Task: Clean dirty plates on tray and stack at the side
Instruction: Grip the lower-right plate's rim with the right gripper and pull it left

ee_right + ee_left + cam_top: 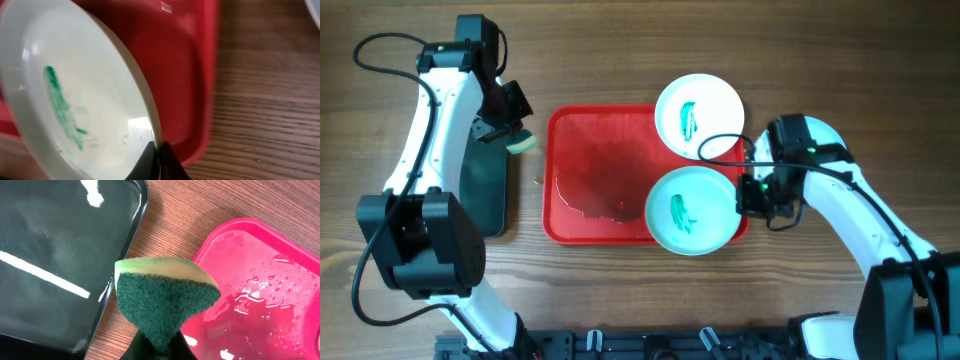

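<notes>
The red tray (590,170) lies mid-table with water pooled in it. A white plate (715,100) with a teal smear sits on its far right corner. A pale aqua plate (705,225) with a teal smear is at the tray's near right, tilted. My right gripper (752,195) is shut on that plate's right rim; it also shows in the right wrist view (159,150), pinching the rim of the aqua plate (100,100). My left gripper (510,135) is shut on a green sponge (523,143), held between the black tray and red tray; the sponge (160,300) is in the middle of the left wrist view. A third plate is partly hidden under my right arm.
A black glossy tray (485,190) lies left of the red tray, under my left arm. In the left wrist view it (60,255) is wet, beside the red tray's corner (260,280). Bare wooden table lies to the right and front.
</notes>
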`<state>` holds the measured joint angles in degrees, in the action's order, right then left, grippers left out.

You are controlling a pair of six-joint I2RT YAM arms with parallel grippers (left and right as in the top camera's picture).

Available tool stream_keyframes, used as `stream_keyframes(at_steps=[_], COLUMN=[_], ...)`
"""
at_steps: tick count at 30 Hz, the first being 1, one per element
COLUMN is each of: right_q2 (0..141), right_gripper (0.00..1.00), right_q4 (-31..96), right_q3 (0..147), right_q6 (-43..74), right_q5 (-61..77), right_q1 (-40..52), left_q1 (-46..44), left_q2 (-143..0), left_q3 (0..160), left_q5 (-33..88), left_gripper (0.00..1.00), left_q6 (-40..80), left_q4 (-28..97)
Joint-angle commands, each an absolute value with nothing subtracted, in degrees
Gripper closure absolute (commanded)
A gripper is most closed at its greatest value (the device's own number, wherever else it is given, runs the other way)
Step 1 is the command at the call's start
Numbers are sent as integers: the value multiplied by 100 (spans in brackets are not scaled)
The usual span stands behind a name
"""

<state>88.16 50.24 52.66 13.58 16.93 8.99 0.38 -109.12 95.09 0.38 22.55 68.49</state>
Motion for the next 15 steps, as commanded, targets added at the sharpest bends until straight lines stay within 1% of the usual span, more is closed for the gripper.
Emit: stream_keyframes(at_steps=[1, 5, 7, 12, 15], right_q2=[8667, 8943, 9168, 9758, 10005], right_gripper=[95, 96, 96, 96, 95], right_q4=[4871, 3859, 3483, 2401, 2106], right_q3=[5739, 5749, 5749, 5749, 5749], right_q6=[2021, 3050, 3339, 3625, 3623], right_q5=[1894, 1848, 1647, 1354, 1352], right_q1=[1549, 2364, 2641, 3057, 3070], left_q1=[25, 25, 25, 25, 25], left_q2=[-10910, -10910, -10910, -10910, -10910], left_q3=[9476, 9476, 9476, 9476, 9476], left_q5=[106, 106, 106, 106, 106], left_gripper=[96, 96, 96, 96, 96], left_q6=[2139, 2139, 2139, 2139, 2139], left_q4=[6831, 6831, 6831, 6834, 6834])
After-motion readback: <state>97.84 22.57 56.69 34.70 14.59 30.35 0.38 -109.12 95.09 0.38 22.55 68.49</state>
